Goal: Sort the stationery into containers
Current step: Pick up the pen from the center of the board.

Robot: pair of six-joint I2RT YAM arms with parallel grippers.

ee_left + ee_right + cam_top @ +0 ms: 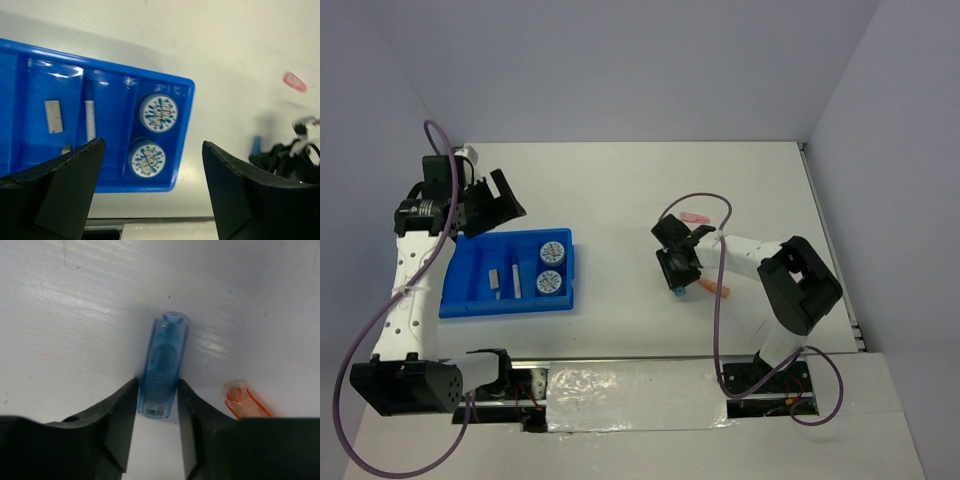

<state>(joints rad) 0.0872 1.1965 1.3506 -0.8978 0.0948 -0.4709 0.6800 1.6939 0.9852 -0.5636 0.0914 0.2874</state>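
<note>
A translucent blue stick [163, 355], rounded at its far end, is seen lying on the white table [75, 315], its near end pinched between the right gripper's [157, 395] fingers.

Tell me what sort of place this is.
Most likely a robot lab test cell. A white table is boxed in by plain panels, two cabled arms are bolted at its near edge, and the props are a blue tray and stray stationery, one blue stick gripped by the right gripper.
</note>
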